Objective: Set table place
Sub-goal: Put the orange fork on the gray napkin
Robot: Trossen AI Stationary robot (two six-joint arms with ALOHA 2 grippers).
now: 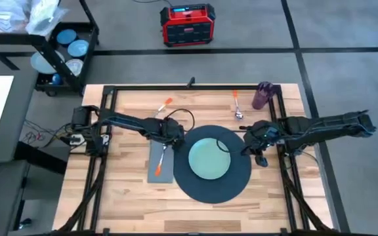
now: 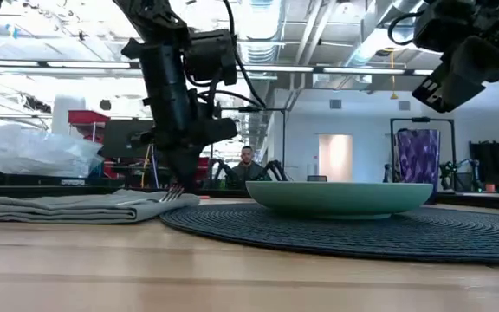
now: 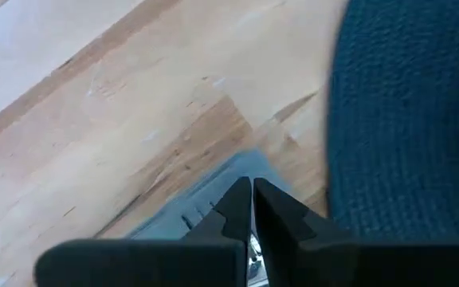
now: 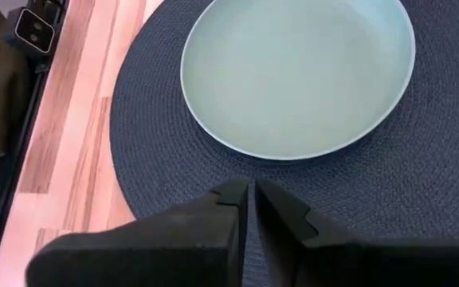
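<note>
The left claw (image 1: 165, 145) sits low over the top of the napkin (image 1: 161, 162), just left of the plate (image 1: 209, 159), its fingers shut and empty above the fork (image 1: 161, 159), whose tines rest on the cloth in the low view. The fork is light, stiff and slippery (best held at the orange handle). The right claw (image 1: 260, 156) hovers just right of the plate, shut and empty. The high view shows a spoon (image 1: 238, 105), another orange-handled piece (image 1: 163, 105) and the cup (image 1: 263, 95) well behind the plate on the desk (image 1: 130, 196).
</note>
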